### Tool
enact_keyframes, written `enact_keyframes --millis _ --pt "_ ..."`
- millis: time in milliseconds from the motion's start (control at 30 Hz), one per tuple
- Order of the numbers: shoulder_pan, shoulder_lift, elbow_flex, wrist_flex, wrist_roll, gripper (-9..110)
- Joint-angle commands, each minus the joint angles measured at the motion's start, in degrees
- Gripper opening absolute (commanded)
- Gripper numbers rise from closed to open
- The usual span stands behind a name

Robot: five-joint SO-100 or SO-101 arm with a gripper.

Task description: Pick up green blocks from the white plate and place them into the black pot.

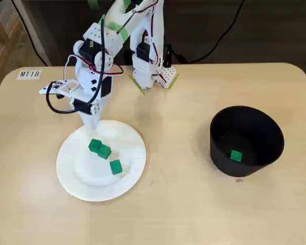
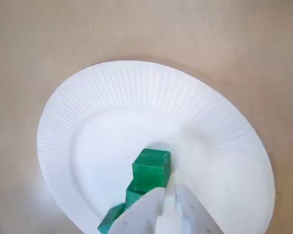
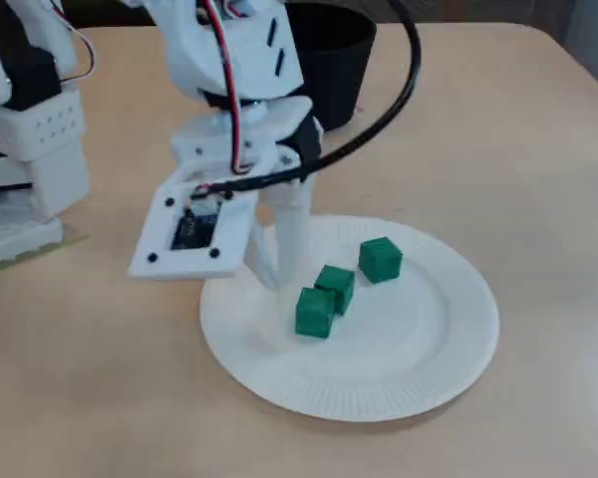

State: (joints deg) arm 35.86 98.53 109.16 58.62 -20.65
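Claw clenched, empty, tips at rim of white paper plate, near closest block | 3 green blocks left on plate, 2 touching | 1 green block already inside black pot, well apart on wooden surface | nothing seems to block the way; MT18 label at far corner

White plastic arm with green tape bands and red and black wiring, folded forward and low. Wrist pitched down. White two-finger gripper points almost straight down, jaws drawn nearly together, nothing between them. Flat white camera mount juts out beside it.
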Motion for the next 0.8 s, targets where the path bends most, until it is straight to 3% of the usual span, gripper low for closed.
enact_keyframes --millis 0,267,767 --pt "-0.62 -0.09 -3.08 0.79 -1.14 20" --pt "-3.43 -4.48 -5.45 5.54 0.44 29" --pt "-3.52 -13.27 -10.72 4.48 0.44 28"
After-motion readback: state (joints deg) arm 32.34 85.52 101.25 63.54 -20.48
